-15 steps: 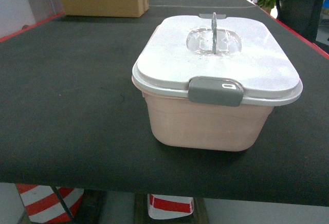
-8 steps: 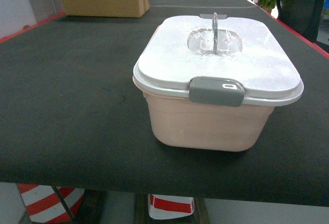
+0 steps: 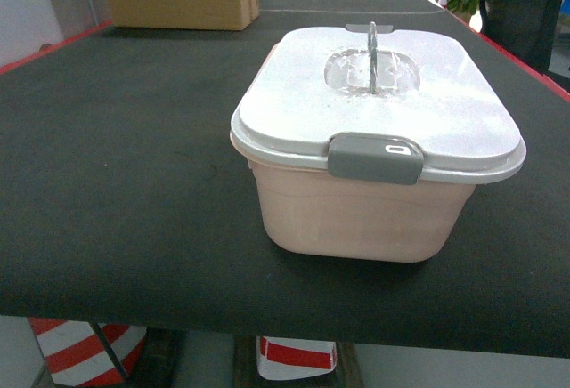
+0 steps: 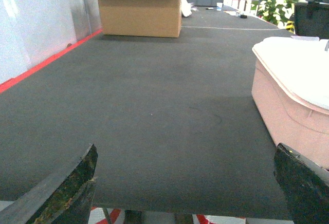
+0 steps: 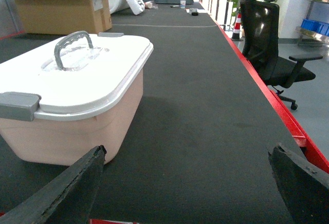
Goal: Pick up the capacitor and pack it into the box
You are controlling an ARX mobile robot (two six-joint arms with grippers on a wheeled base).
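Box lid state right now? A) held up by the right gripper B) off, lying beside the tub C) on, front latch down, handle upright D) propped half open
C: the white lid sits flush on the box, grey latch down over the rim, handle upright.

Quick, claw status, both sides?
Left claw: open, empty.
Right claw: open, empty.

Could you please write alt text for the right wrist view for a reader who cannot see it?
A pale pink box with its white lid shut and grey handle upright sits on a dark table, left of the open right claw. A cardboard carton stands far behind; a black office chair is beside the table at right.
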